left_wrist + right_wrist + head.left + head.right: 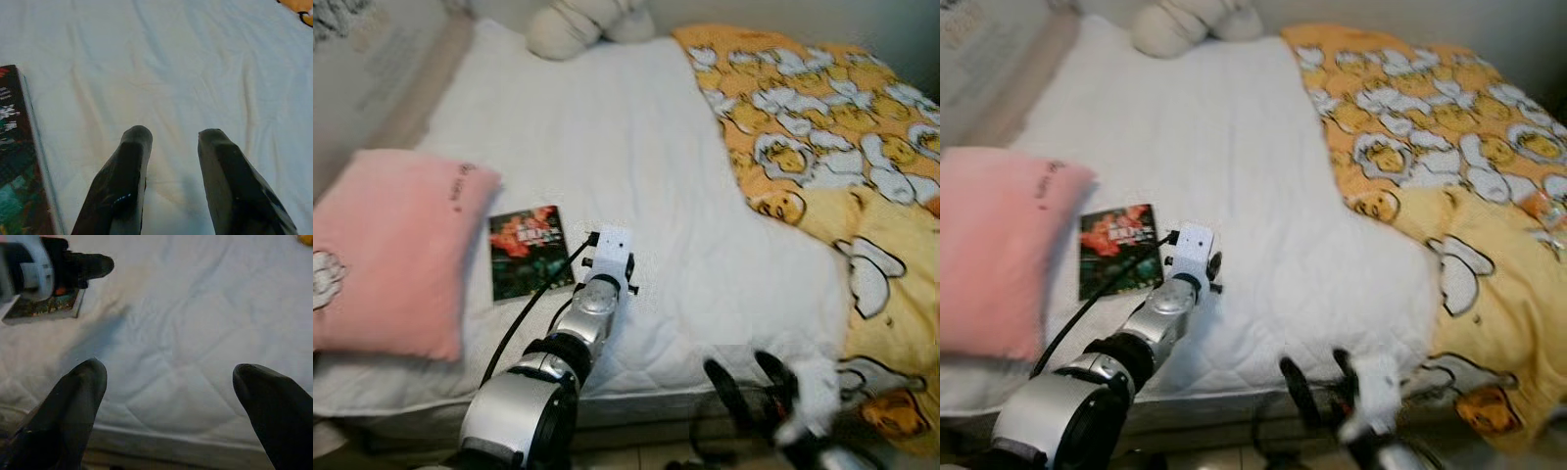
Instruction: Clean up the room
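Note:
A dark book [527, 250] with a red and green cover lies flat on the white bed sheet [636, 127], beside a pink pillow [391, 250]. My left arm reaches over the bed's front part. Its gripper [173, 134] hovers just above bare sheet, right of the book [19, 171], open with nothing between the fingers. My right gripper [168, 372] is low at the bed's front edge, open wide and empty, its black fingers [724, 382] blurred. The right wrist view also catches the left gripper [88, 265] above the book [44, 306].
A yellow and orange duck-print blanket [832, 147] covers the bed's right side and hangs over the front corner. A white plush toy [582, 24] lies at the head of the bed. A printed, padded backrest runs along the left.

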Available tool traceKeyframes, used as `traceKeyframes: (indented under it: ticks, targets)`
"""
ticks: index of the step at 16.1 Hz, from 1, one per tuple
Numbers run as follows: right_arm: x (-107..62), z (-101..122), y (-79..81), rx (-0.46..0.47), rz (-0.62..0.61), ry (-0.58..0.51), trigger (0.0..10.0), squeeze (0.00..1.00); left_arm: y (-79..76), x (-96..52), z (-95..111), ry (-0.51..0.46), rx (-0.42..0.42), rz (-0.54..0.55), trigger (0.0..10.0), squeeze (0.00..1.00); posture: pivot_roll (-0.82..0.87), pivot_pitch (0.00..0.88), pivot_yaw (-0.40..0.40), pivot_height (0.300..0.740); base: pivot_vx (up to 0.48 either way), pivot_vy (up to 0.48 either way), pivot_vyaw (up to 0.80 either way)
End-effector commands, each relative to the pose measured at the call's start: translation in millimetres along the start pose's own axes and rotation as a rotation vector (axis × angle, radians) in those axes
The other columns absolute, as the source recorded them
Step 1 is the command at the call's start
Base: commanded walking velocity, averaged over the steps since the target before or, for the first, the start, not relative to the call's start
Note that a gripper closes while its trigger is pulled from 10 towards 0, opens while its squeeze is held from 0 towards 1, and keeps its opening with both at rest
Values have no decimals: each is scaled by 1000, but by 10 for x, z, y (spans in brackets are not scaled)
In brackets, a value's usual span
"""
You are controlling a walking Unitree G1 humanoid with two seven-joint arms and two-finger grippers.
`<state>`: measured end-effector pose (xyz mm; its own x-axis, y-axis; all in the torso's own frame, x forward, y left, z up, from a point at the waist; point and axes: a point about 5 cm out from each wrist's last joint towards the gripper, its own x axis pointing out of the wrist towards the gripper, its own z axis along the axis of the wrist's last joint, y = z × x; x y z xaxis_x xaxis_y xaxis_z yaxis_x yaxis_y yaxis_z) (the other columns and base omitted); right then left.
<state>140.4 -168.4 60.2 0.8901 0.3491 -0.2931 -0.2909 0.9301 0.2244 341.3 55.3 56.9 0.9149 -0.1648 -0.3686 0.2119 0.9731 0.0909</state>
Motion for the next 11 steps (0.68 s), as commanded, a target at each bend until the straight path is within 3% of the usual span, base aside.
traceKeyframes:
  ticks: [1, 3, 4, 5, 8, 11]
  targets:
    - [-28, 87, 32, -12, 13, -18, 10000, 0, -47, 15, 66, 0, -5, 10, 10000, 0, -243, 119, -61, 736, 0, 0, 0]
    - [-261, 79, 76, -20, 10, 26, 10000, 0, -37, 23, 90, 5, -25, 22, 10000, 0, -292, 170, -93, 736, 0, 0, 0]
    - [-301, 82, 89, -21, 9, 34, 10000, 0, -44, 23, 87, 10, -25, 21, 10000, 0, -292, 170, -93, 736, 0, 0, 0]
    - [-364, 82, 113, -26, 12, 55, 10000, 0, -37, 19, 48, 33, 12, 22, 10000, 0, -300, 184, -108, 736, 0, 0, 0]
    - [-447, 135, 128, -27, 19, 77, 10000, 0, 164, 21, -10, 69, 55, 121, 10000, 0, -309, 208, -139, 736, 0, 0, 0]
    - [-495, 140, 139, -30, 34, 104, 10000, 0, 476, 8, -62, 103, 66, 240, 10000, 0, -297, 221, -158, 736, 0, 0, 0]
